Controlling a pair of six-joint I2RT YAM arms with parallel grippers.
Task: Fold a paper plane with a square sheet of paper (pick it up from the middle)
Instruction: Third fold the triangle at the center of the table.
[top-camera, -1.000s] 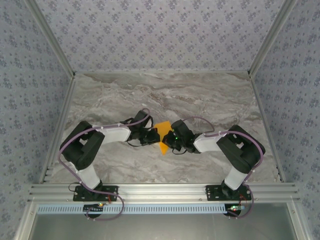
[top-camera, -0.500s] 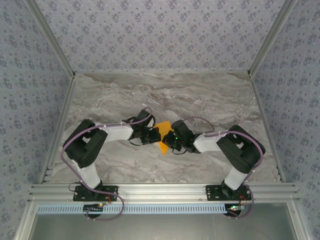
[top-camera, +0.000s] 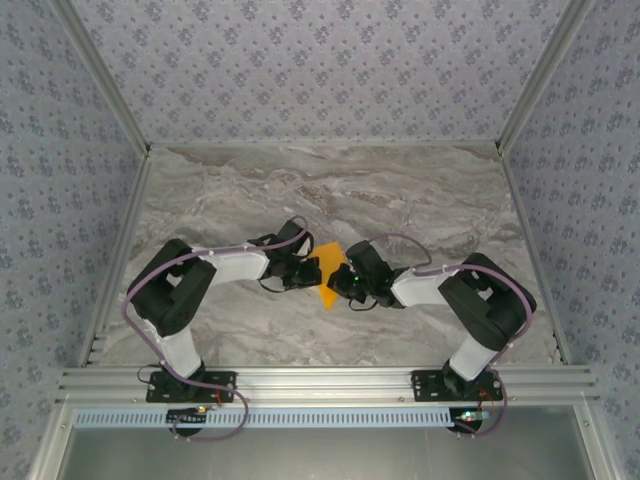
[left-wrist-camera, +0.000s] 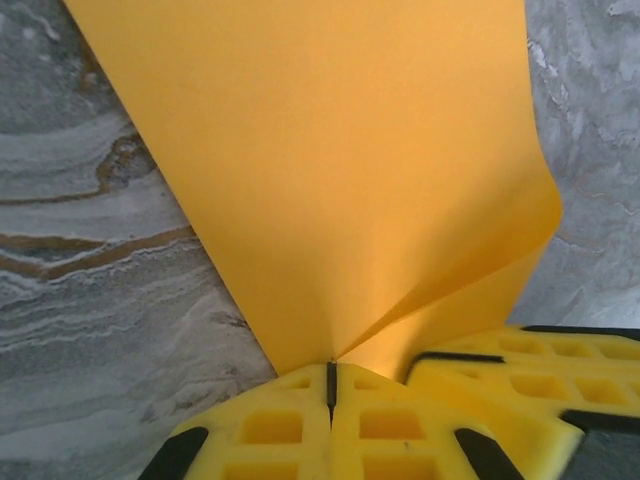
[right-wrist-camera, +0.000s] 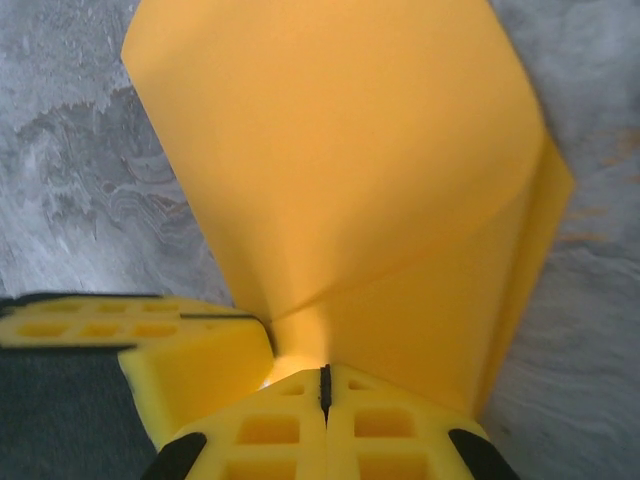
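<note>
The square sheet of paper (left-wrist-camera: 330, 150), thin and bright orange, is bowing over the grey marbled counter (top-camera: 350, 190); the left end effector (left-wrist-camera: 330, 378) and right end effector (right-wrist-camera: 323, 380) are both clamping it.

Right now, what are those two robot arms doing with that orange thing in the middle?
Two robot arms are working on a thin bright-orange square sheet of paper over a grey marbled table. The left hand and the right hand are both shut on the sheet, pinching it close together, side by side. The paper fans out from the pinch and looks softly bent rather than sharply creased.
</note>
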